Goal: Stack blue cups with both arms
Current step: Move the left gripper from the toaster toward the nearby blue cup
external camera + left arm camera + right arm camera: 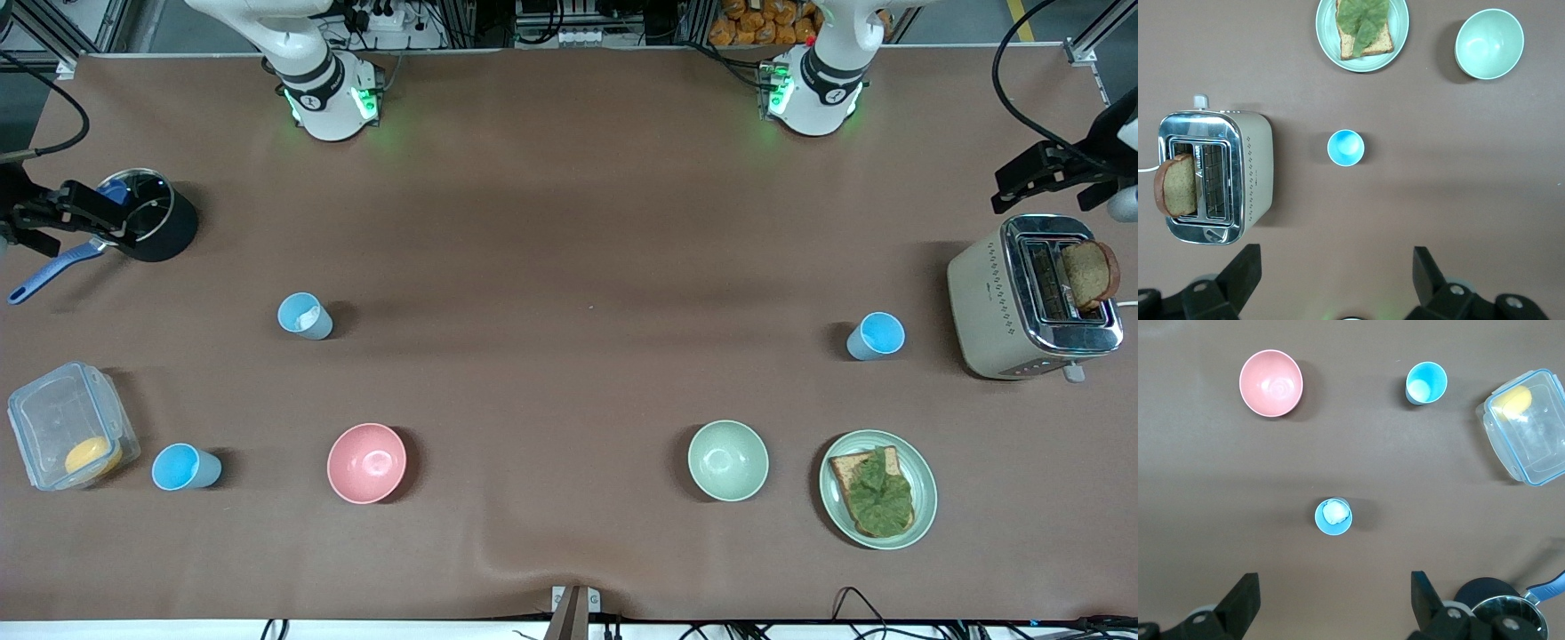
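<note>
You have three blue cups to gather, all upright on the brown tabletop [569,222] and well apart. One cup [305,316] sits in the left-centre of the front view with something pale inside it; a second cup [185,467] stands in the lower left, just beside the clear lidded container [71,425]; the third cup [876,336] is at right-centre, near the toaster [1031,298].

The left tool [1335,283] hangs over the tabletop beside the third cup with its jaws spread wide and empty. The right tool [1333,603] hovers by the first cup, likewise wide and holding nothing.

To start well, bring each tool straight down over its nearest cup, centre the rim between the fingers, and close on the wall below the rim so the taper does not slip. Steer clear of the pink bowl [366,462] and the pale green bowl [727,460].

You cannot tell what the pale lump in the first cup is, and it may block nesting. Both arms are cut off at the top of the front view, and there the tools show only at the frame's side edges.
</note>
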Robot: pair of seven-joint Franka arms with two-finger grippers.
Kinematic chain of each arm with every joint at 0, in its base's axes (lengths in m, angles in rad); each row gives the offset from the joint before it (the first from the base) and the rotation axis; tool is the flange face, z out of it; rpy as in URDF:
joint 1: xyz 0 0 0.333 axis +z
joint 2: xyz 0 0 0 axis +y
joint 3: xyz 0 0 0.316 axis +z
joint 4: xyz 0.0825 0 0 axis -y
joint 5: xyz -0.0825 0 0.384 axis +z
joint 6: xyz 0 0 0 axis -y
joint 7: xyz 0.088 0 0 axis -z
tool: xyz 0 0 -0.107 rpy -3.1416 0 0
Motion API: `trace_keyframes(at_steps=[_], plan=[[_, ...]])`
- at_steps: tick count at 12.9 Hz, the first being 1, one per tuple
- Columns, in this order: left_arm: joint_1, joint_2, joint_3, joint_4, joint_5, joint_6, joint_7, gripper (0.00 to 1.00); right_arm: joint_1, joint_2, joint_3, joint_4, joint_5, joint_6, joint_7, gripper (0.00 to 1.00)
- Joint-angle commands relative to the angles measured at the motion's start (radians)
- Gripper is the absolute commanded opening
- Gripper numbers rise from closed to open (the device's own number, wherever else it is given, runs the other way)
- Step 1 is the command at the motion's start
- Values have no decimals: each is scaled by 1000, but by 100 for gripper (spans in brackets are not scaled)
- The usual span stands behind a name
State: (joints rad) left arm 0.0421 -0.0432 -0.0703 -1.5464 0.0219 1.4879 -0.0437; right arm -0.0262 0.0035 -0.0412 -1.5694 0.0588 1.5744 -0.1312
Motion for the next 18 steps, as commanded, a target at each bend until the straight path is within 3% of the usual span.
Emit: trace_keyframes(at_steps=[1, 10, 18], plan=[[5, -7, 0, 12, 1, -18, 27, 100, 8, -25, 1, -21, -13, 3, 1, 100], [36, 11, 3, 6, 0, -15, 25, 100, 3, -20, 1, -21, -13, 3, -1, 100], [32, 95, 0, 3, -7, 35, 10, 100, 5, -20, 0, -21, -11, 1, -1, 100]])
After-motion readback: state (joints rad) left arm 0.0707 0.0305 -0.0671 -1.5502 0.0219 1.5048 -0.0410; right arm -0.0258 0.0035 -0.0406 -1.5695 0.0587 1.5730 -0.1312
